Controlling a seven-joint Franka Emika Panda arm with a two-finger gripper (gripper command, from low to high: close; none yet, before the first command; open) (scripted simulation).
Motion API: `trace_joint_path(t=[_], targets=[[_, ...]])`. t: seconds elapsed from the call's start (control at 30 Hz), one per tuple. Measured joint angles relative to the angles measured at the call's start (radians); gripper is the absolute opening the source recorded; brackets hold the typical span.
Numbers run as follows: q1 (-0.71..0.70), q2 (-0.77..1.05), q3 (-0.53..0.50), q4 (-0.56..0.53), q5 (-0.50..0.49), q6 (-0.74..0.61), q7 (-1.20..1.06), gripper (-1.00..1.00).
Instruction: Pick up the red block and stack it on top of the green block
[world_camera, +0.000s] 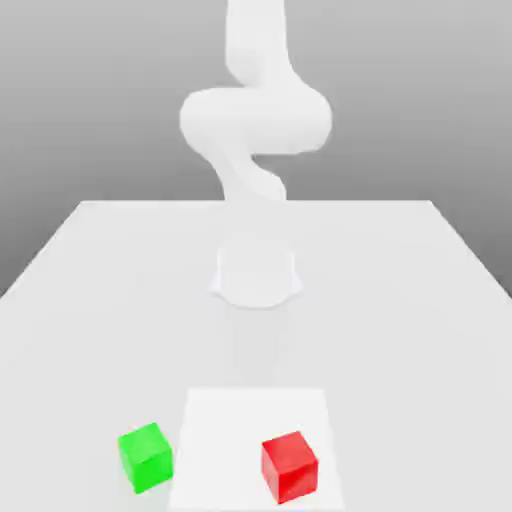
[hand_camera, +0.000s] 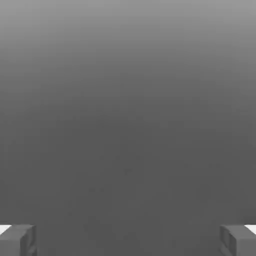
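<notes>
Exterior view: red block on white square, right of green block, well apart; nothing stacked. Your gripper, hand view: fingers spread wide, nothing between. Looks like task start; reach, grasp, lift, stack, release all left.

A pale, smooth table carries a flat white square at about six o'clock. The red block sits on that square, toward its four o'clock side and turned at an angle. The green block rests on the table itself, just off the square's edge at about eight o'clock.
</notes>
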Motion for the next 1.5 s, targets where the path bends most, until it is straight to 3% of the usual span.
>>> trace_joint_path(t=[0.53, 0.77, 0.93, 0.97, 1.2, 1.37, 1.5], targets=[[0.096, 0.587, -0.040, -0.132, 0.049, 0.239, -0.229, 0.00], [0.112, 0.839, -0.035, -0.190, 0.024, 0.343, -0.295, 0.00], [0.105, 1.019, -0.024, -0.180, 0.026, 0.475, -0.313, 0.00], [0.102, 1.055, -0.020, -0.175, 0.029, 0.505, -0.316, -1.00], [0.099, 1.064, -0.017, -0.174, 0.027, 0.512, -0.314, -1.00], [0.105, 0.911, -0.030, -0.198, 0.012, 0.383, -0.304, -1.00], [0.020, 0.838, -0.111, -0.212, 0.011, 0.324, -0.352, -1.00]])
